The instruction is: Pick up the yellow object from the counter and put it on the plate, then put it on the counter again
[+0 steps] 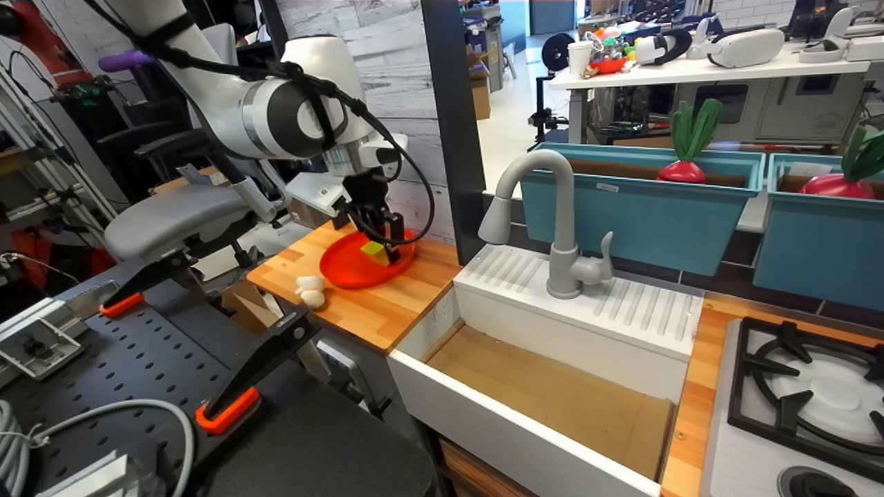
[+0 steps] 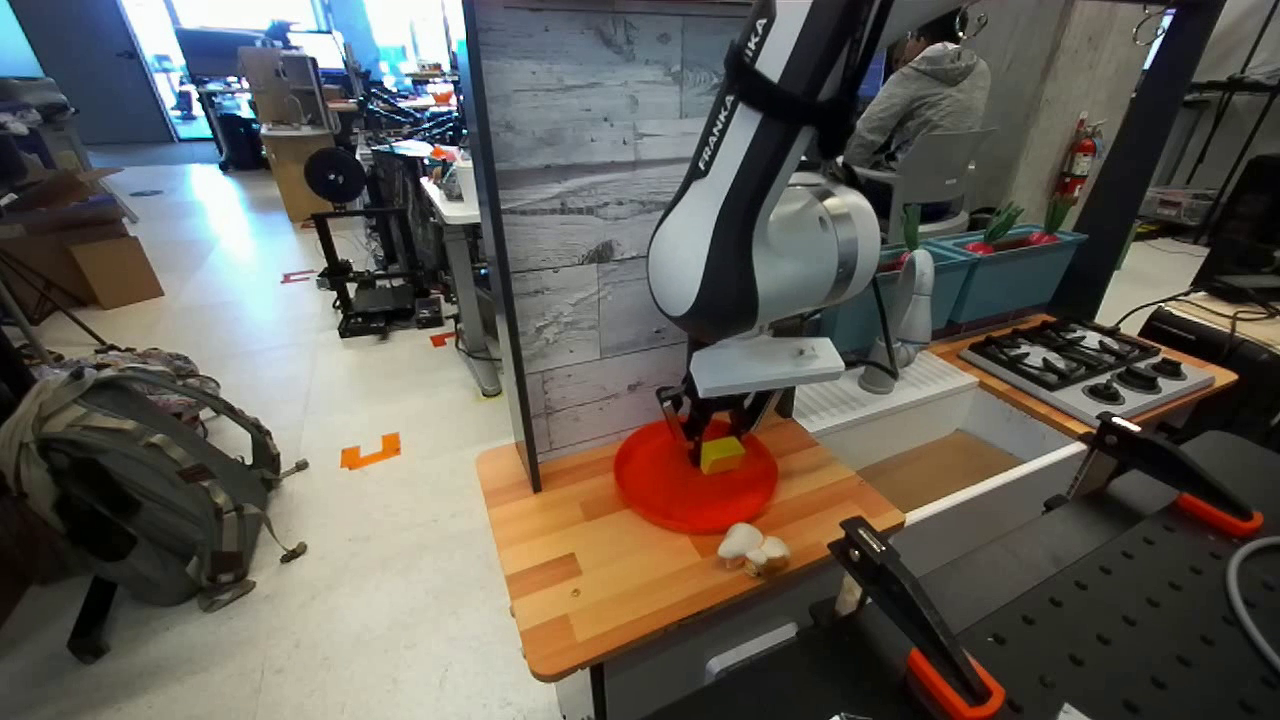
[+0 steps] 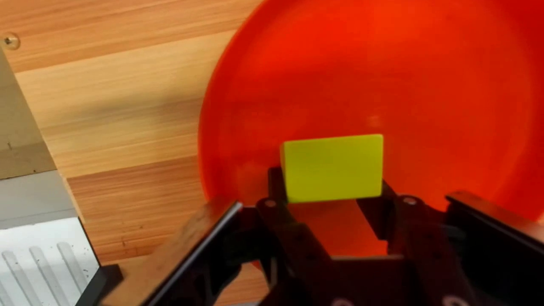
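The yellow object is a small yellow-green block (image 1: 375,252), also seen in an exterior view (image 2: 721,455) and in the wrist view (image 3: 333,168). My gripper (image 1: 388,250) points down over the red-orange plate (image 1: 349,270). In the wrist view its two black fingers (image 3: 331,187) are by the block, but it is part open and opening. The block is inside the plate's outline; I cannot tell whether it touches the plate. The plate (image 2: 680,500) lies flat on the wooden counter (image 2: 600,590). The fingertips are partly hidden behind the block in the wrist view.
White mushroom-like pieces (image 1: 311,293) sit on the counter beside the plate, near its edge. A whitewashed wood panel (image 2: 590,220) stands behind the plate. A white sink (image 1: 511,442) with a grey faucet (image 1: 563,207) adjoins the counter. A black clamp (image 2: 900,600) is near the counter's corner.
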